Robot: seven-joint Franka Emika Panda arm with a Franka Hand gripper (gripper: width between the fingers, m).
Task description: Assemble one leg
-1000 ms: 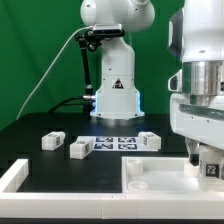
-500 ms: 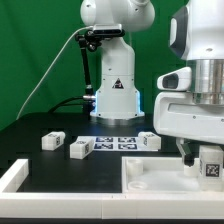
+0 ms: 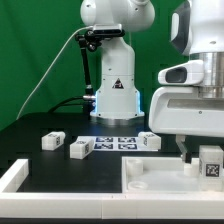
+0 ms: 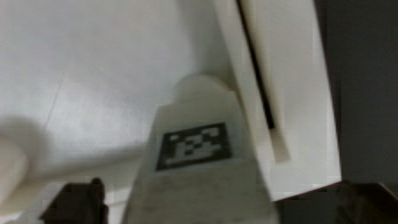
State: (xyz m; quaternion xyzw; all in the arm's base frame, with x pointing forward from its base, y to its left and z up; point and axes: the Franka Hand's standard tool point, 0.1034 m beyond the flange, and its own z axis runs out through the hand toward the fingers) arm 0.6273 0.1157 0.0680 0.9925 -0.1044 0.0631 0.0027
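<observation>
My gripper (image 3: 203, 153) is at the exterior view's right, open around a leg (image 3: 210, 164), a small white block with a black-and-white tag. The leg stands upright on the large white panel (image 3: 150, 176) with its raised rim. In the wrist view the leg (image 4: 196, 150) fills the middle between my two dark fingers (image 4: 79, 204), tag facing the camera, with the panel (image 4: 89, 70) and its rim behind it. Three more legs lie on the black table: one (image 3: 53, 141), one (image 3: 80, 149) and one (image 3: 148, 140).
The marker board (image 3: 115, 143) lies between the loose legs, in front of the robot base (image 3: 114, 95). A white raised edge piece (image 3: 12, 180) sits at the exterior view's front left. A green backdrop stands behind.
My gripper has risen a little, leaving the leg standing on the panel. The loose legs have not moved.
</observation>
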